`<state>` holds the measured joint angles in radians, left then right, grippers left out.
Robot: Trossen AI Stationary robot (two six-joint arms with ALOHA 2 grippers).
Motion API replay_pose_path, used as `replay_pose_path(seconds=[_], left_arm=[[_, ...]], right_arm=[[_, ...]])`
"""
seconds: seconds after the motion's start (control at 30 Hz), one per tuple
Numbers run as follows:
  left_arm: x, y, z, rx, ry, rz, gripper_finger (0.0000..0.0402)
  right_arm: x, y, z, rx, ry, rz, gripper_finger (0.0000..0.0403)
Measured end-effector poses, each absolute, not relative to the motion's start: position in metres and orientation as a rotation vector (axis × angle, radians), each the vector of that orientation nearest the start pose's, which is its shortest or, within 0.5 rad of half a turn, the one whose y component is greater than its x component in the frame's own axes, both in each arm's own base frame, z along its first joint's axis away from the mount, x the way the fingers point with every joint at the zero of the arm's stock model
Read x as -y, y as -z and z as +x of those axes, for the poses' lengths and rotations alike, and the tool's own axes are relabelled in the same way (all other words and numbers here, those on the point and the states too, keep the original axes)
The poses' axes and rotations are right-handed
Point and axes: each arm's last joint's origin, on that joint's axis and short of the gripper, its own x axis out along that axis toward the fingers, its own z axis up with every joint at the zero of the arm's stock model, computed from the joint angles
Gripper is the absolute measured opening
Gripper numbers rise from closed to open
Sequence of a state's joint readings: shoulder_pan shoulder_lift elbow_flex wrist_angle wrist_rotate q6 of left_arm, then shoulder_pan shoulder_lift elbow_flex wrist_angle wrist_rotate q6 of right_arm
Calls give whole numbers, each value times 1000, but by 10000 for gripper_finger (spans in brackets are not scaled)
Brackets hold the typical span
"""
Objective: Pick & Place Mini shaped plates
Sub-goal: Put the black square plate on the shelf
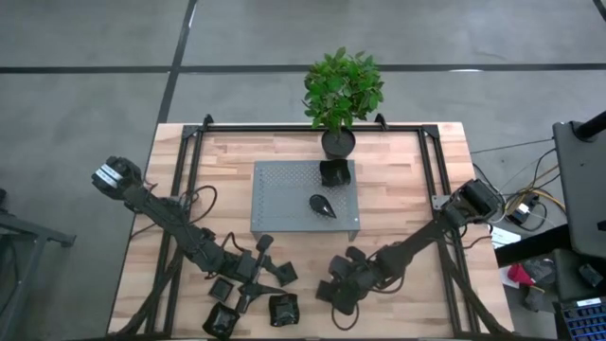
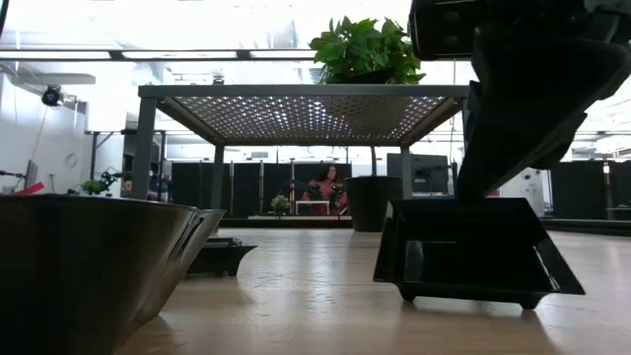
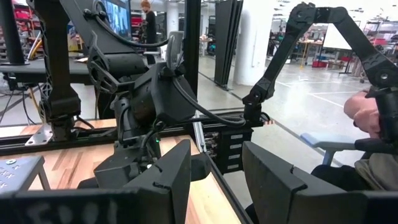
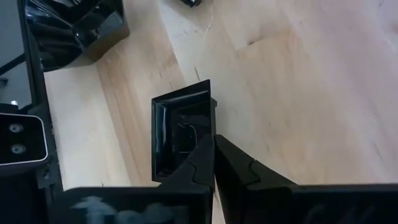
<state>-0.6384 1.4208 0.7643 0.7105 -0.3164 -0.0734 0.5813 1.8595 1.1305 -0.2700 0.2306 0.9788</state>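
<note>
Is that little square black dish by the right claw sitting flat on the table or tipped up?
Tipped up: the square dish stands on edge, its hollow facing the low camera, pinched at its rim by the shut right gripper.

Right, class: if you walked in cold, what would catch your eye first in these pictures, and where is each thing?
The leafy green plant in its black pot at the table's far edge stands out, just behind the grey perforated platform, which carries two small black plates. Near the front edge, the right gripper is shut on the rim of a square black plate resting on the wood, while the left gripper, open, sits among a scatter of other plates.
</note>
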Motion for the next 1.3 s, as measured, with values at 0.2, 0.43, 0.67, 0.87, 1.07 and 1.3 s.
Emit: replay_pose_path(seconds=[0.2, 0.43, 0.67, 0.87, 1.07, 1.3], left_arm=[[175, -267, 251, 33, 323, -100, 140], [177, -260, 254, 6, 322, -76, 140], [186, -230, 271, -78, 313, 40, 140], [182, -218, 294, -138, 254, -133, 140], [176, -204, 307, -352, 190, -204, 140], [195, -203, 329, -467, 317, -50, 140]], right_arm=[[-193, -158, 317, -948, 142, 493, 8], [-187, -160, 324, -914, 133, 498, 8], [-184, -158, 324, -917, 137, 496, 8], [-185, -158, 324, -910, 133, 500, 8], [-188, -158, 322, -928, 101, 499, 8], [-190, -153, 315, -989, 98, 419, 8]])
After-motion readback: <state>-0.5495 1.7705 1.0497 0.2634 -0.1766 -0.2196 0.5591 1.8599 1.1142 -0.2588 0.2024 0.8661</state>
